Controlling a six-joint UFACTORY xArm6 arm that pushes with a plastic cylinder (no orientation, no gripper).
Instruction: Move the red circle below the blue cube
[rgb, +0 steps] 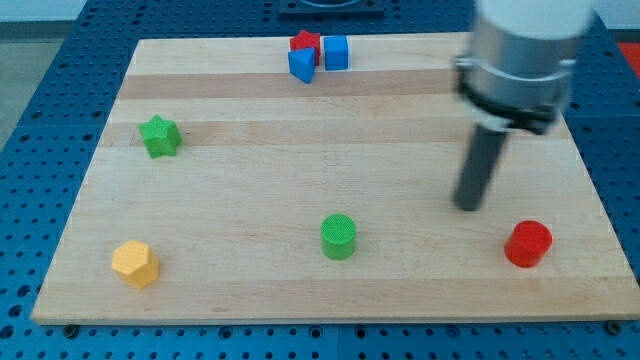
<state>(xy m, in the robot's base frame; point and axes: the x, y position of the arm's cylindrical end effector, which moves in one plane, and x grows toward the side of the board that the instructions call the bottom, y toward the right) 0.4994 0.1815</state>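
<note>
my tip (468, 207) upper-left of red circle (527, 244), apart

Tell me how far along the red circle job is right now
Nothing looks done: the red circle sits near the board's bottom right, far from the blue cube at the top edge. In hand: my tip stands up and left of the circle, apart from it. Left: get behind the circle and push it up-left to a spot just below the cube.

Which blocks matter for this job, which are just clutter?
Job: red circle, near the view's bottom right; blue cube, at the view's top; my tip, up-left of the red circle, not touching.

Clutter: red star, second blue block, green star, green circle, yellow hexagon.
</note>
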